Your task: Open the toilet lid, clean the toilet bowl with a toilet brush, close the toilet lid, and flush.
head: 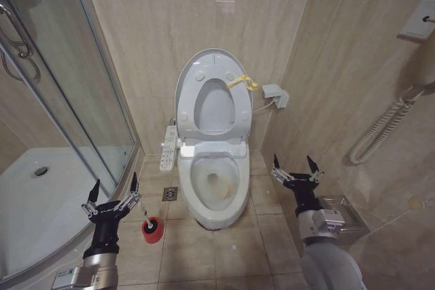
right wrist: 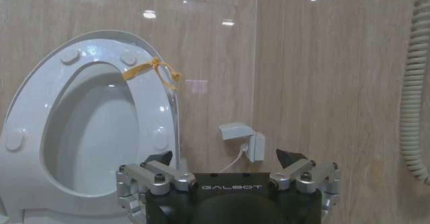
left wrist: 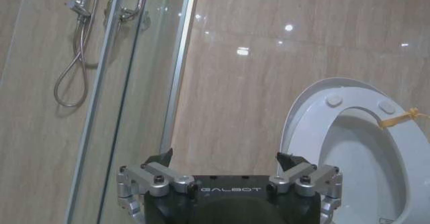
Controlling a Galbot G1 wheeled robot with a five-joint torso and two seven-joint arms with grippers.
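toilet lid (head: 212, 66) stands raised at centre; toilet brush (head: 147, 224) lower left beside the left gripper (head: 113, 189); right gripper (head: 294, 165) lower right, both spread apart.

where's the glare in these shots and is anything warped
Head view: wide lens bends the shower door and wall edges; the toilet bowl is evenly lit. Left wrist view: bright ceiling-light spots on the glossy wall tiles. Right wrist view: similar spots on the tiles, and sheen on the raised toilet lid.

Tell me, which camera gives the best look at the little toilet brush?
The head view: the toilet brush stands in its red holder on the floor, beside the open left gripper. Both wrist views point at the wall and raised lid instead.
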